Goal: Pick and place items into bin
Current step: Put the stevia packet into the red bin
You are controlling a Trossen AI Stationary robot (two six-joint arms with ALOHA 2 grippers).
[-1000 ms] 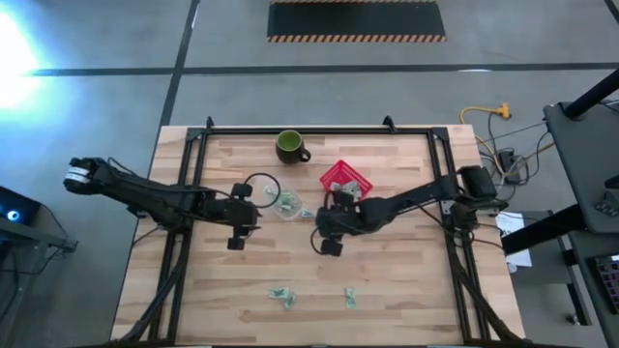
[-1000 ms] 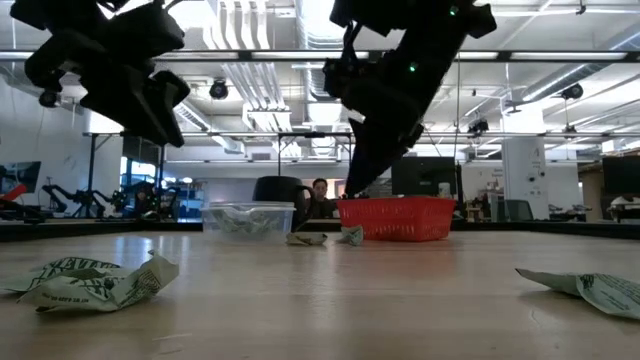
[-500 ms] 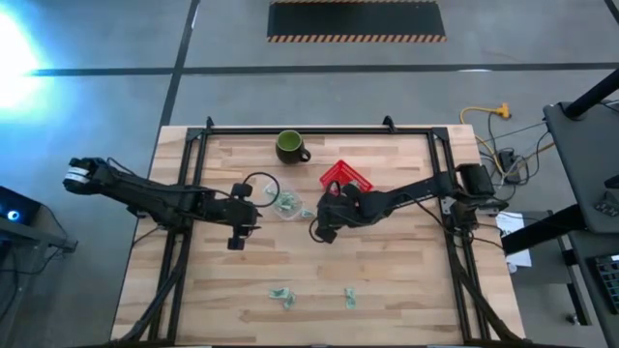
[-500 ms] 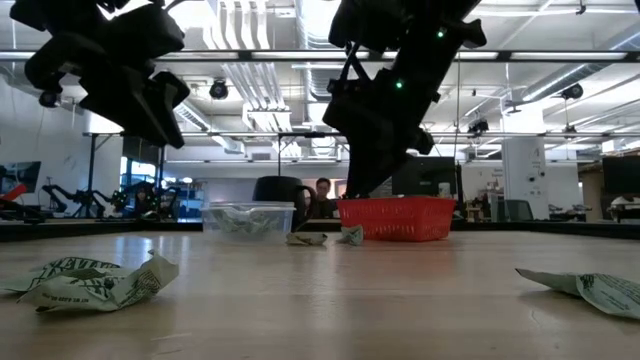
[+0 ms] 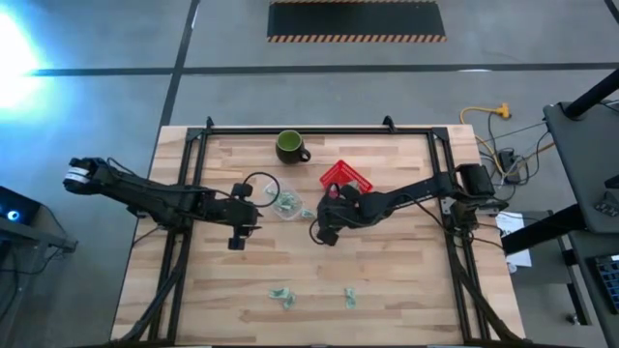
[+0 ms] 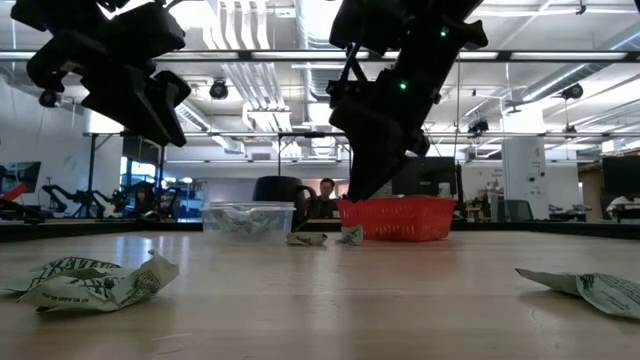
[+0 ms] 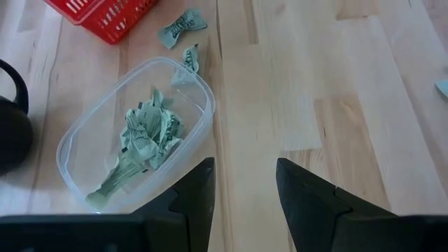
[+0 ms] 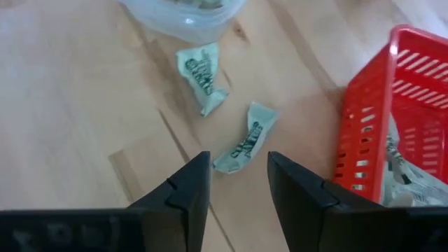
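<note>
My right end effector [image 8: 238,183] hangs over the table [image 8: 77,126] with its jaws apart and nothing between them, lined up on a crumpled wrapper [image 8: 246,140] just beyond the tips. A second wrapper [image 8: 201,75] lies near it, toward the clear tub [image 8: 183,15]. The red basket [image 8: 371,119] stands just beside the target.

Risks as I judge them:
- The wrapper is thin, light and lies low. Jaws could close above it, or skid it along the smooth wood instead of pinching it.
- The basket wall is close. A wide approach may clip the mesh and shove the basket.
- The two wrappers are near each other. I could drag both or nudge the wrong one.

Materials: the wrappers are pale green-and-white film, creased, irregular. The tub is thin clear plastic with rounded corners and already holds a pile of wrappers [image 7: 143,140]. The basket is rigid red plastic lattice with something pale inside.

My left end effector [image 7: 243,183] waits near the tub, jaws apart, empty. More wrappers [image 5: 280,295] lie well apart at the table's near edge.
</note>
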